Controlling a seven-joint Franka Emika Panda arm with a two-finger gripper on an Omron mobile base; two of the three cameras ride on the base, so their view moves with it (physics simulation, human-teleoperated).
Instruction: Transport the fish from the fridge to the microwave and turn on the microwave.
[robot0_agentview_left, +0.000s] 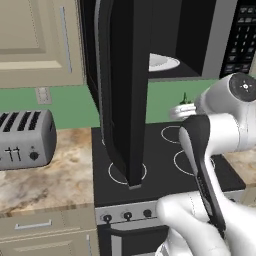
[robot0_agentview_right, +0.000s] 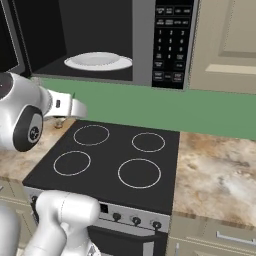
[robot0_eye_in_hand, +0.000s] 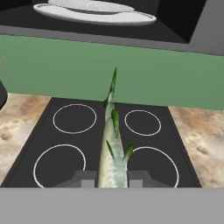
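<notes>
Above the black stovetop (robot0_eye_in_hand: 109, 144), the gripper (robot0_eye_in_hand: 113, 178) is clamped on the fish (robot0_eye_in_hand: 113, 153), whose slim greenish-grey body runs out from between the two fingertips (robot0_eye_in_hand: 83, 178) and points toward the green back wall (robot0_eye_in_hand: 131, 74). Overhead hangs the microwave (robot0_agentview_right: 145, 40) with its door (robot0_agentview_left: 125, 90) swung wide open; inside it the white turntable plate (robot0_agentview_right: 97, 61) lies bare, and the keypad strip (robot0_agentview_right: 172, 42) sits to the right of the cavity. In the left base view the fish's tail (robot0_agentview_left: 184, 98) shows just past the white wrist, below the level of the cavity floor. A silver toaster (robot0_agentview_left: 25, 137) stands on the marbled tabletop (robot0_agentview_left: 55, 175) to the left of the stove.

The carrying step looks nearly done: the fish is held in front of and beneath the opening, not yet inside. The next move likely calls for raising the hand above the cavity's lower lip, reaching forward over the plate and letting go there; closing the door and pressing the keypad would remain after that.
</notes>
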